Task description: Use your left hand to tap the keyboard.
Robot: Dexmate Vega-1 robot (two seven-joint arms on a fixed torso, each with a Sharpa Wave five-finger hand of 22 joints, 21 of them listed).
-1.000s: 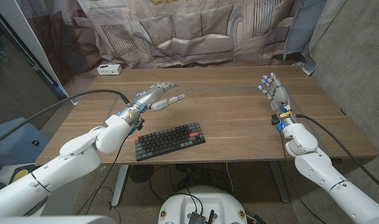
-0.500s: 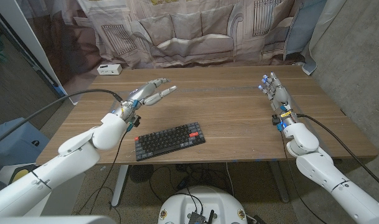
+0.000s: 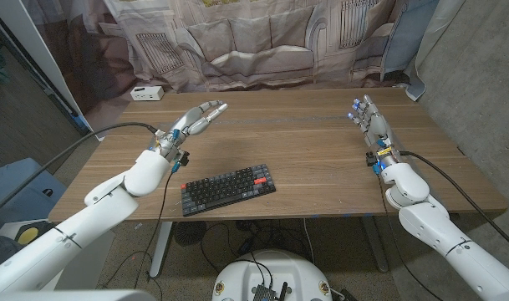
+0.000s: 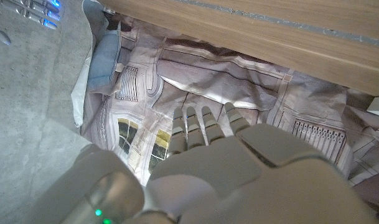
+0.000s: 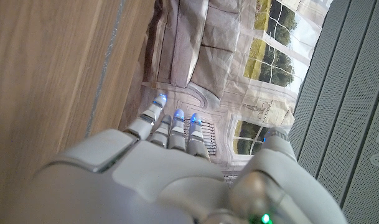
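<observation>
Looking at the head view, the biggest thing is the wooden desk (image 3: 313,155), which takes up most of the middle of the frame, with a printed backdrop cloth (image 3: 254,42) of a sofa and windows hanging across the top behind it. Next down in size is the left arm, coming in from the lower left corner, and its left hand (image 3: 197,119) is up in the upper left part of the desk area, fingers stretched out and apart, holding nothing, and it looks lifted off the wood rather than sitting on it. In the left wrist view the fingers point out toward the cloth with nothing between them. Over on the right side of the frame, the right hand (image 3: 369,119) is also empty with fingers straight and slightly apart, parked near the desk's right edge, and it's lifted off the wood too. The keyboard (image 3: 228,190), dark with one red key, lies near the front edge, lower center-left of the frame, angled a bit, well apart from both hands and below the left one in the picture. Smallest bit is a little white box (image 3: 146,93) at the desk's far left corner. As for progress, I'd say no tap is happening right now, since the left hand is clear of the keys; it'd need to come down toward the front edge to land one.
</observation>
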